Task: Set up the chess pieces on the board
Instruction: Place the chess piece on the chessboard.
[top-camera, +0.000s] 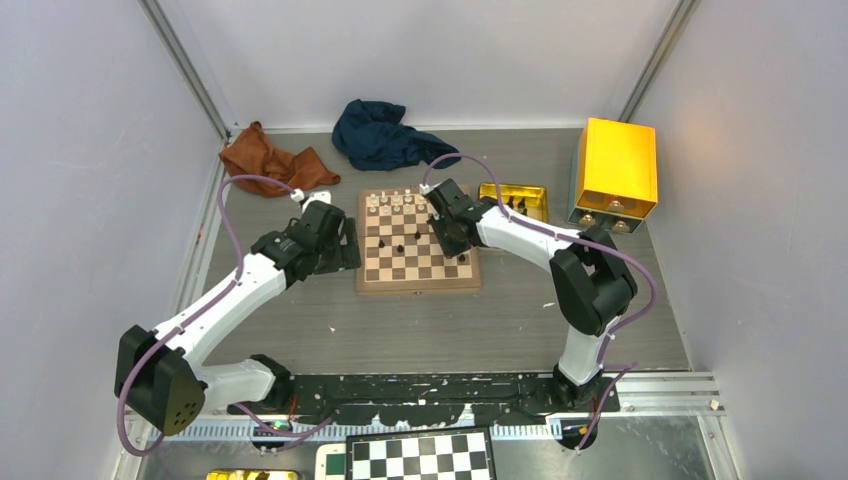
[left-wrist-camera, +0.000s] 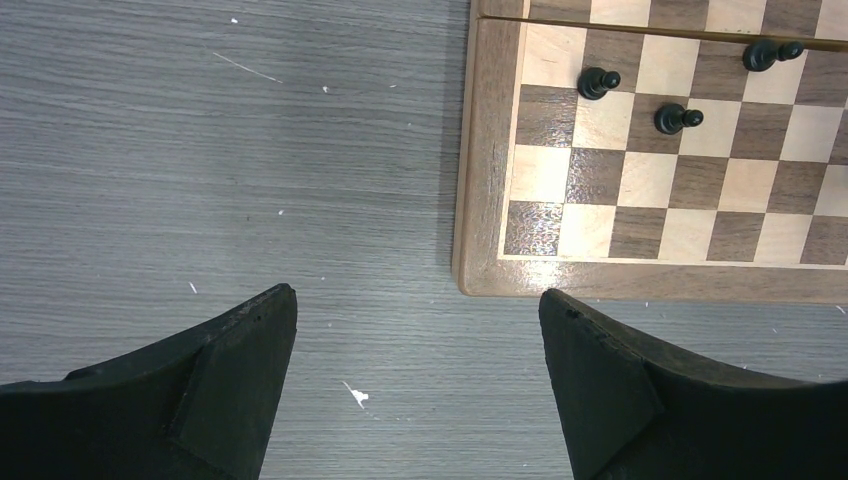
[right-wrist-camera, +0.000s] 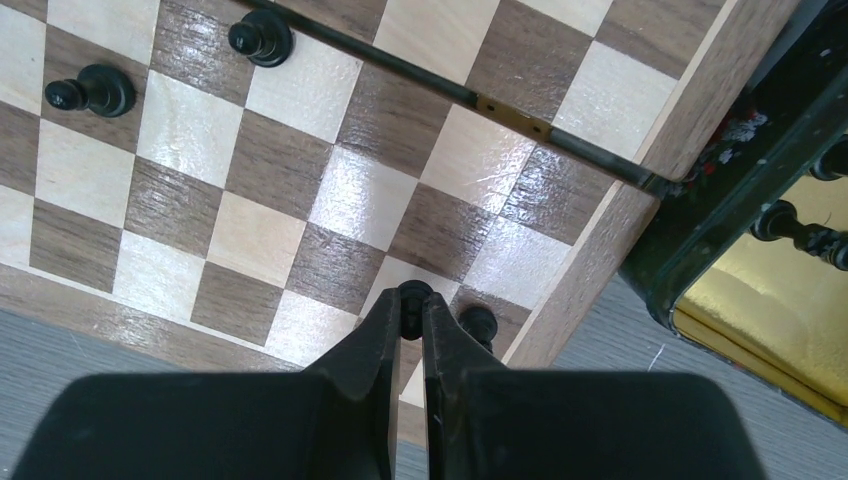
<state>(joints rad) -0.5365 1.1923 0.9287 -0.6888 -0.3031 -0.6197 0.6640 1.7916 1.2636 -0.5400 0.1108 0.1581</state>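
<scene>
Board (top-camera: 415, 270) sits mid-table, squared to the arms, with open grey table (top-camera: 300, 330) between its near rim and the arm bases and more down its left flank. Behind it things crowd in: a rust-brown cloth (top-camera: 272, 160) and a dark blue cloth (top-camera: 380, 135) lie bunched by the back wall. A shallow gold tray (top-camera: 525, 190) lies near the board's far right corner, and a yellow box (top-camera: 617, 165) stands beyond that by the right wall. From above I can see a row of white pieces (top-camera: 392, 202) along the far edge and a few black chess pieces (top-camera: 398, 246) scattered on the squares. A black-and-white checkered board (top-camera: 420, 457) lies down past the arm bases, a thing only the overhead view takes in. The left gripper (top-camera: 347, 247) hangs at the board's left rim. Its own camera shows the fingers (left-wrist-camera: 240, 370) spread wide with nothing between them, over bare table just off a board corner, with three black pieces standing on squares further in. The right gripper (top-camera: 455, 238) is over the board's right side, and only its wrist view tells the grip. There the two fingers are pinched tight on one black piece (right-wrist-camera: 413, 293) at a square by the rim, with a second piece just beside it by the corner. That same view looks into the tray, where more black pieces stand upright on the gold floor.
</scene>
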